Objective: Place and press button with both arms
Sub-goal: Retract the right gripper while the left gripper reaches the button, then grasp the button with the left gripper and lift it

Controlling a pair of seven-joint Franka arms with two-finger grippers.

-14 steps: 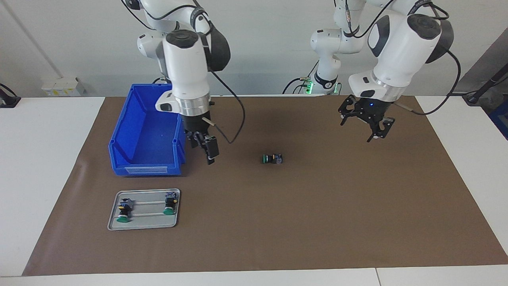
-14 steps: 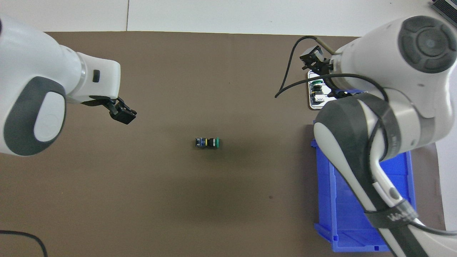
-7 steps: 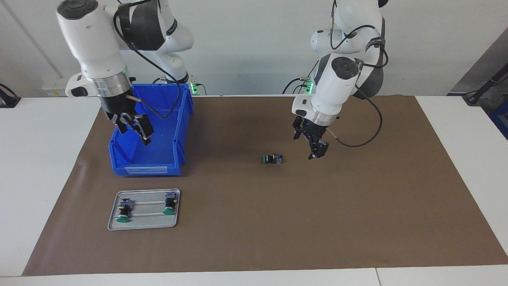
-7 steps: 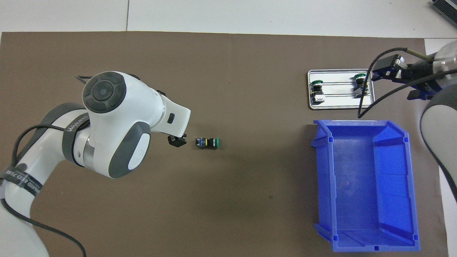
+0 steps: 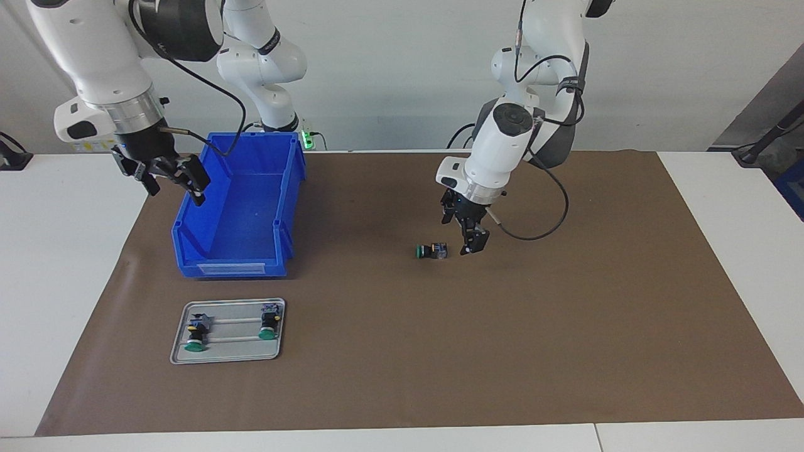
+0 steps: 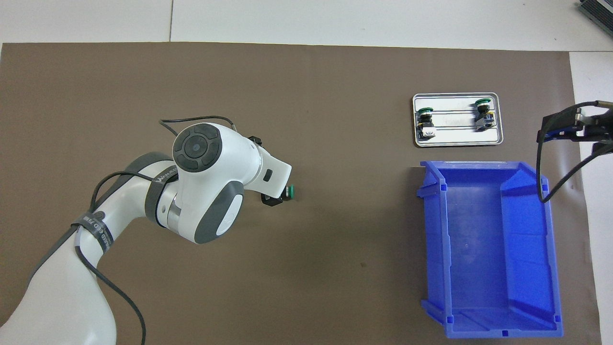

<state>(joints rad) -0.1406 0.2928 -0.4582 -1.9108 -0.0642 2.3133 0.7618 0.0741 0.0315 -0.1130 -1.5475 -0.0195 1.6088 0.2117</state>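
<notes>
While the left tool [image 5: 468,235] hovers beside the button [image 5: 431,251], no writing (labels) reads.

green cap [image 5: 418,252] on the button [image 5: 431,251], black body, a flash of yellow and a grey-blue base. it lies on a plain brown mat [image 5: 565,326] with no pattern, over a white table [image 5: 63,251]. the bin [image 5: 235,204] is solid bright blue with a paler label strip on its front. the tray [image 5: 227,331] is silver-grey, carrying two more buttons [image 5: 196,333] [image 5: 269,322], both green-capped and black-bodied. the arms [image 5: 502,144] [image 5: 100,56] are glossy white with dark grey joint patches, silver wrist rings and black cables. black too are the left gripper [image 5: 468,235] and the right gripper [image 5: 164,179]. green lights [image 5: 306,137] glow at the arm bases.
</notes>
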